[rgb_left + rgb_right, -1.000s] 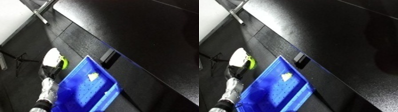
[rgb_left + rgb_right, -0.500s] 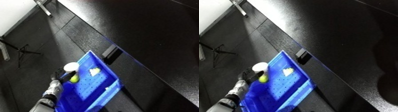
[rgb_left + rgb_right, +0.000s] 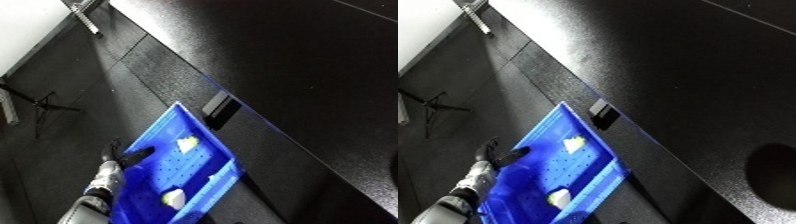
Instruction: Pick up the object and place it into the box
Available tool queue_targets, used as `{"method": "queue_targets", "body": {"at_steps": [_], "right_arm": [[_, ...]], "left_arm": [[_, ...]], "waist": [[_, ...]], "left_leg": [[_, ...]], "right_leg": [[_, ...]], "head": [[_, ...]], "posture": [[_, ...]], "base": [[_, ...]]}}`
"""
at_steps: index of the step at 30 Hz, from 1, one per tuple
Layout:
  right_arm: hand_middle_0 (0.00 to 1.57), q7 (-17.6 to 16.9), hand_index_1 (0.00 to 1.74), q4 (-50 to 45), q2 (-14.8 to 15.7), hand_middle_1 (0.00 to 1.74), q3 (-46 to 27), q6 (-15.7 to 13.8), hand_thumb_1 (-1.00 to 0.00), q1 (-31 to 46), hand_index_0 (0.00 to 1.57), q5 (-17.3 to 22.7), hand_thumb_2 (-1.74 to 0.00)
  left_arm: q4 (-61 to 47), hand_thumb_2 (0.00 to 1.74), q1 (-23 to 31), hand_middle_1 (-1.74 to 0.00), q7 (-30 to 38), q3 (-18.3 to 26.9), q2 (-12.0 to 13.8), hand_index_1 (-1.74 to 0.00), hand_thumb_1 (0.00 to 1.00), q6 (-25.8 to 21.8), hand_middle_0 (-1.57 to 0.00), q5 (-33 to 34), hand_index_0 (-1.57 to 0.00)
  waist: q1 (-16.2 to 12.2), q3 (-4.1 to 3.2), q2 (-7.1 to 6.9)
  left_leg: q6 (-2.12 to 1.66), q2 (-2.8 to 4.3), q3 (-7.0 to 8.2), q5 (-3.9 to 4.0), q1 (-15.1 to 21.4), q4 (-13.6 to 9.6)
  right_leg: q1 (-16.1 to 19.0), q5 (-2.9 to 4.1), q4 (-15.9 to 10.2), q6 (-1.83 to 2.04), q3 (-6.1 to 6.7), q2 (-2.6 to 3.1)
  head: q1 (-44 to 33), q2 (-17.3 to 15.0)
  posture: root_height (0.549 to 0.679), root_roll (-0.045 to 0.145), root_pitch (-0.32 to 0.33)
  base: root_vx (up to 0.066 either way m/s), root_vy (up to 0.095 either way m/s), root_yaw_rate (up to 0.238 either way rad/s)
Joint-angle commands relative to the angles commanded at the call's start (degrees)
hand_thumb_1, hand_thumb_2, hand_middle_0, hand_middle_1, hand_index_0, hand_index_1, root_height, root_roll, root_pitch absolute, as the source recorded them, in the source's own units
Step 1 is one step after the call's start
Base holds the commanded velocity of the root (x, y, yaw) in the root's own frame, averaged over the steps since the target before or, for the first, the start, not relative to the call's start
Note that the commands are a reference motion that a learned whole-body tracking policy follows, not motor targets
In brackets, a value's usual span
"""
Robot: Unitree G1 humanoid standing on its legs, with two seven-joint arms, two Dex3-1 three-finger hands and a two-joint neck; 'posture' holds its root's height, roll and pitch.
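The blue bin (image 3: 160,172) sits tilted in the lower middle of both views. Inside it, near its lower end, lies a white and yellow-green object (image 3: 174,198). A second pale item (image 3: 187,144) rests nearer the bin's upper end. My left hand (image 3: 124,156) is at the bin's left rim, open, with nothing in it and the thumb spread toward the bin. It is apart from both items. My right hand shows in neither view.
A small black block (image 3: 222,110) stands against the bin's upper right side, at the edge of the dark table (image 3: 293,65). A tripod (image 3: 35,102) stands on the floor at the left. A metal leg (image 3: 84,15) is at the top left.
The white and yellow-green object has left my left hand and now lies in the bin. The hand is open at the bin's left rim. The camera has shifted.
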Motion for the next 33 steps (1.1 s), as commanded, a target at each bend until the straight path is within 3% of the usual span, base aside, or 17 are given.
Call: {"method": "queue_targets", "body": {"at_steps": [6,13,18,21,27,33], "right_arm": [[0.0,-0.4,0.0,-0.1,-0.2,0.0,-0.4,0.1,0.0,-0.2,0.0,-1.4,0.0],[0.0,-1.1,0.0,0.2,-0.9,0.0,-1.3,1.3,0.0,-2.8,0.0,-4.2,0.0],[0.0,-1.7,0.0,0.5,-0.3,0.0,-1.1,1.4,0.0,-3.9,0.0,-4.3,0.0],[0.0,-1.9,0.0,0.5,-0.2,0.0,-1.0,1.7,0.0,-4.5,0.0,-4.0,0.0],[0.0,-1.5,0.0,-0.2,-0.9,0.0,-0.7,1.5,0.0,-5.3,0.0,-5.0,0.0],[0.0,-1.0,0.0,0.0,-1.7,0.0,-0.9,1.2,0.0,-6.4,0.0,-7.6,0.0]], "left_arm": [[-0.5,0.0,1.8,0.0,-13.0,-2.9,-3.3,0.0,0.0,9.0,0.0,-0.1,0.0],[0.1,0.0,3.7,0.0,-17.9,-6.8,-7.7,0.0,0.0,13.7,0.0,4.7,0.0],[0.3,0.0,3.2,0.0,-16.1,-9.3,-9.7,0.0,0.0,13.4,0.0,8.4,0.0],[0.0,0.0,2.7,0.0,-14.9,-10.7,-10.1,0.0,0.0,11.0,0.0,11.8,0.0],[-2.8,0.0,2.5,0.0,-13.6,-15.7,-10.8,0.0,0.0,4.1,0.0,22.6,0.0],[-4.6,0.0,3.4,0.0,-15.1,-17.0,-11.8,0.0,0.0,3.6,0.0,19.0,0.0]], "waist": [[-0.8,-0.16,0.81],[-2.2,-0.16,2.51],[-2.6,-0.55,2.64],[-2.9,-0.88,2.43],[-3.7,-1.2,2.08],[-4.2,-1.08,2.42]], "left_leg": [[0.08,0.1,0.79,-0.98,0.2,1.1],[-0.23,0.3,2.06,-0.4,0.7,-0.5],[-0.5,0.69,2.47,0.28,0.9,-1.6],[-0.46,0.89,2.68,0.06,0.8,-1.4],[0.08,1.24,3.7,-1.59,0.1,1.2],[0.59,1.16,4.27,-2.78,0.0,2.4]], "right_leg": [[-0.1,1.18,-0.9,0.5,0.81,0.26],[-1.3,2.54,-2.1,0.67,2.28,0.34],[-2.0,3.68,-2.9,1.07,2.76,0.48],[-2.3,4.62,-3.6,1.44,3.14,0.54],[-3.1,5.79,-3.8,1.75,4.12,1.0],[-3.4,5.69,-3.0,1.55,4.69,1.38]], "head": [[12.5,1.7],[28.1,1.8],[39.4,0.6],[45.7,0.1],[56.9,-0.9],[67.2,-5.4]], "posture": [[0.639,0.038,-0.054],[0.64,0.036,-0.041],[0.642,0.03,-0.033],[0.642,0.028,-0.031],[0.642,0.024,-0.031],[0.642,0.024,-0.03]], "base": [[-0.024,0.011,-0.128],[-0.047,0.051,-0.141],[-0.032,-0.017,-0.063],[-0.018,-0.028,-0.096],[-0.018,-0.003,-0.216],[-0.025,0.024,-0.15]]}}
